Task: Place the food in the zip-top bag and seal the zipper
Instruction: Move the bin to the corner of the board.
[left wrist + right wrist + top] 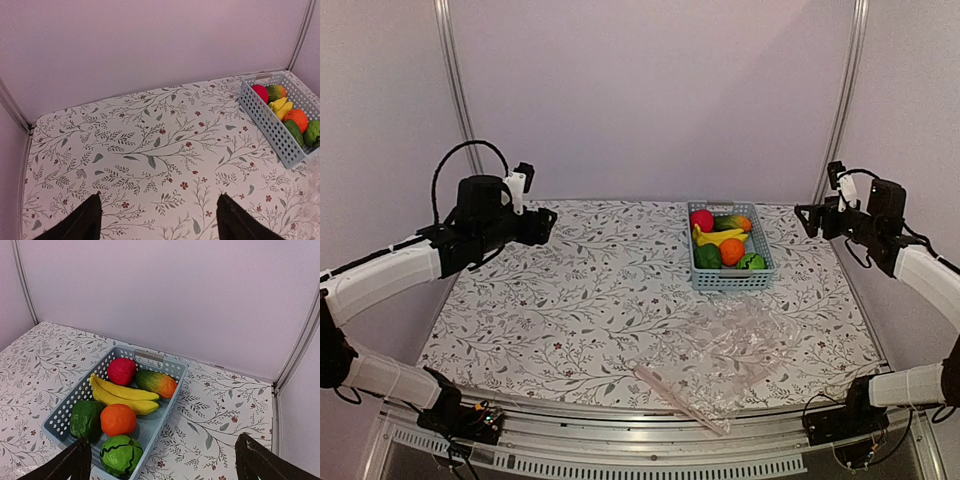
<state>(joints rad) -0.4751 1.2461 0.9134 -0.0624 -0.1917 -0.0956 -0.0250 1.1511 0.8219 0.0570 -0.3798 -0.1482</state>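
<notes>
The food lies in a light blue lattice basket [760, 277]: red apple [121, 371], yellow bananas [125, 396], orange [118, 419], dark green piece [85, 418], striped green ball [120, 455], green-orange mango [156, 382]. The clear zip-top bag [725, 345] lies flat near the front edge, its pale zipper strip [678, 397] at the near left end. My left gripper [546, 224] is open and empty, raised at the far left. My right gripper [806, 217] is open and empty, raised right of the basket.
The basket also shows at the right of the left wrist view [272, 130]. The flowered tablecloth [580, 300] covers the table. Pale walls and metal corner posts [457, 100] enclose the back and sides.
</notes>
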